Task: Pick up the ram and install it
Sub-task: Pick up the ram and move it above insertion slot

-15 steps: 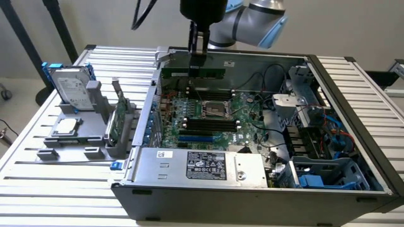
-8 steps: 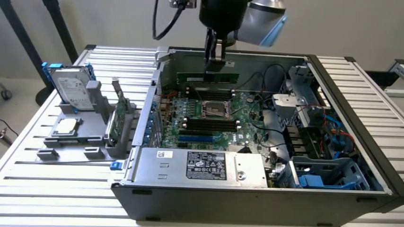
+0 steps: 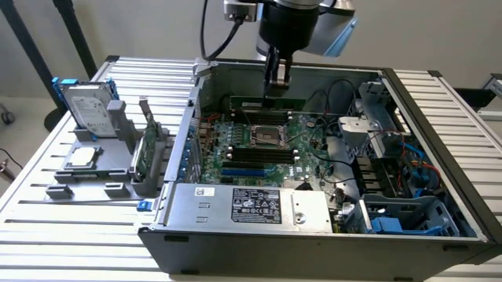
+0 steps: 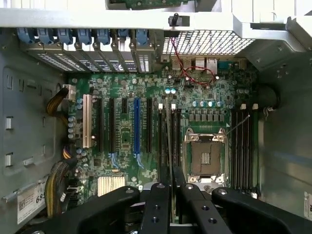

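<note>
Halfway along, at a guess. Clamped shut on the ram (image 3: pixel 263 104), gripper (image 3: pixel 275 89) pinching both flat faces at mid-length of the upper edge. Hanging about level with the rim of the open computer case (image 3: pixel 314 249), at the far side of the motherboard (image 3: pixel 310 132), lengthwise over the memory slots just beyond the CPU socket (image 3: pixel 265 134); not seated. Probably light, stiff and thin, brittle if twisted, contacts easily fouled. Best held by the top edge near the middle, kept square to the slot, pressed evenly.
</note>
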Controlling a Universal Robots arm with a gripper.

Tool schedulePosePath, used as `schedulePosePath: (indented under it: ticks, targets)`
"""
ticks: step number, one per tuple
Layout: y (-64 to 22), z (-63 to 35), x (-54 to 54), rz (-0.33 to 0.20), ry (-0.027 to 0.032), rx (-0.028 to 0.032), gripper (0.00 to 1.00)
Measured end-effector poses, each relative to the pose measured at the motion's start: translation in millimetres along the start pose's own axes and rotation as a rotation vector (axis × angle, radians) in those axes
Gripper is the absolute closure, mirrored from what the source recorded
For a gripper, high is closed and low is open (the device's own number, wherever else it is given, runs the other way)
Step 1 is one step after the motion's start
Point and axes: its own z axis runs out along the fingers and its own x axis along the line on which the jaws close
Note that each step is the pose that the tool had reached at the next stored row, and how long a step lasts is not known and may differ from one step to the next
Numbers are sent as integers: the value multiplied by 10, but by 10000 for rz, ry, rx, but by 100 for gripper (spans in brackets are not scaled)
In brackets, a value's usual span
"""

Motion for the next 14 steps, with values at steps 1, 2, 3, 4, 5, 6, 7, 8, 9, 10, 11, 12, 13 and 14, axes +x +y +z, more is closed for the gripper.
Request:
schedulePosePath:
  ticks: [1,2,3,4,5,6,7,8,9,10,11,12,13,14]
  targets:
    - [-3,19,0,103,-9,3,86]
    - [-6,37,-1,178,-16,5,86]
    - [-8,55,-3,241,-22,7,86]
    - [-12,72,-8,287,-25,8,86]
    - [-14,89,-16,319,-25,8,86]
    - [-16,109,-28,342,-30,10,86]
    - [-17,129,-42,356,-32,10,86]
    - [-19,147,-56,371,-32,11,86]
    - [-21,166,-71,384,-35,12,86]
    - [-22,184,-84,397,-35,11,86]
    - [-25,202,-96,414,-36,12,86]
    - [-28,220,-106,432,-37,13,86]
    - [-33,238,-116,450,-39,13,86]
    - [-40,257,-126,467,-41,14,86]
